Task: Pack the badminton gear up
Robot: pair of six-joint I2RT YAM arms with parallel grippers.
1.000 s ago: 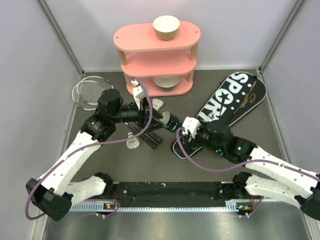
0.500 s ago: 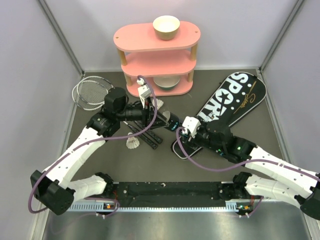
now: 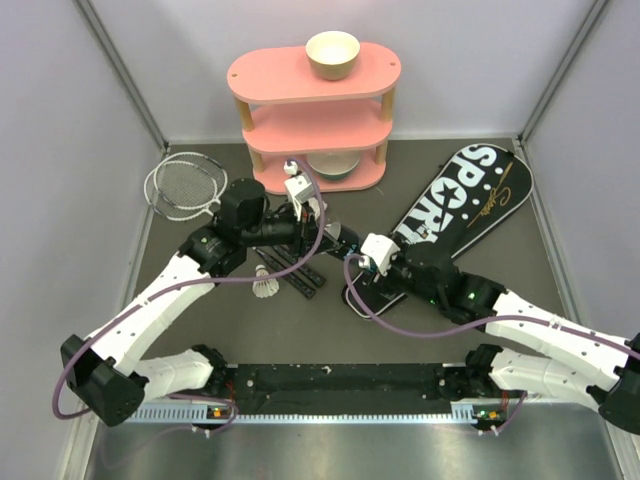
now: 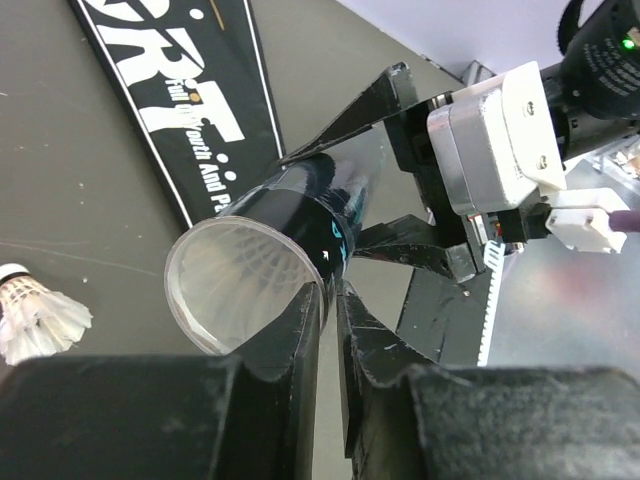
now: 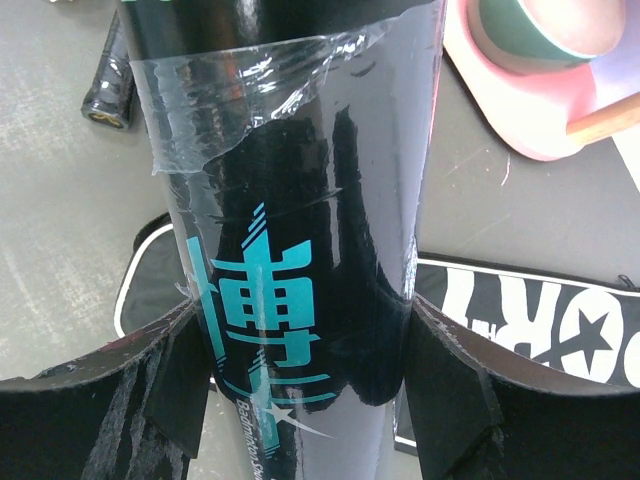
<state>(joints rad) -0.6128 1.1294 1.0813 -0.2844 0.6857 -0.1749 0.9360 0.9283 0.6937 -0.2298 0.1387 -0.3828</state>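
The black tube (image 3: 340,243) with teal lettering (image 5: 290,200) hangs off the table, my right gripper (image 5: 305,320) shut round its body. Its clear round end (image 4: 240,285) faces my left gripper (image 4: 330,285), whose jaws are nearly together with that end's rim in the narrow gap. Feathers show inside the tube. One shuttlecock (image 3: 265,287) lies on the table, and another (image 4: 40,315) sits below the left gripper. The SPORT bag (image 3: 460,200) lies at the right. Two racket heads (image 3: 185,187) rest at the back left, their handles (image 3: 295,275) running under the arms.
A pink three-tier shelf (image 3: 315,120) stands at the back centre with a cream bowl (image 3: 332,54) on top and another (image 3: 333,165) on its lowest tier. Grey walls close in on both sides. A black rail (image 3: 340,380) runs along the near edge.
My left gripper has swung right to the tube's open end and its jaws have narrowed. The shuttlecock by the shelf is now partly hidden beneath it in the top view. The right arm shifted only slightly.
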